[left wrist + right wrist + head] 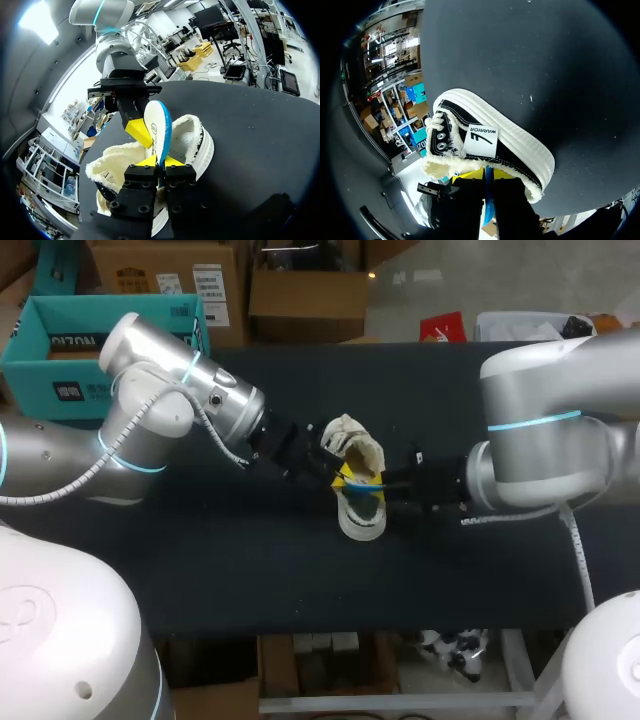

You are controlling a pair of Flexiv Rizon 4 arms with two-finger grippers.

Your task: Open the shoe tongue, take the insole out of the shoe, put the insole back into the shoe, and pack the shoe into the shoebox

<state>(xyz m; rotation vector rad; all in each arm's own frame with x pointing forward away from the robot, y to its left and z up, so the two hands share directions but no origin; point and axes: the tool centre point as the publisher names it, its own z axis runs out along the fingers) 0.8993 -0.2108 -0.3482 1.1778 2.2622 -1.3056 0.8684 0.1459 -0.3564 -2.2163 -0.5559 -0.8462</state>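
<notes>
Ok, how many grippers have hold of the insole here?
2. The left gripper pinches one end of the insole, which stands on edge over the shoe. The right gripper clamps it from the opposite side.

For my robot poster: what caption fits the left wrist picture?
Teamwork: left tool and right tool pinch the blue-edged insole upright over the fuzzy shoe.

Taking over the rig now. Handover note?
Left gripper: shut on the insole. Right gripper: shut on it too.
Shoe on the table between the grippers, opening spread wide, insole standing partly out of it. Teal shoebox past its far left corner.
Cannot tell if the insole is coming out or going back.
Left: seat insole, box shoe.
</notes>
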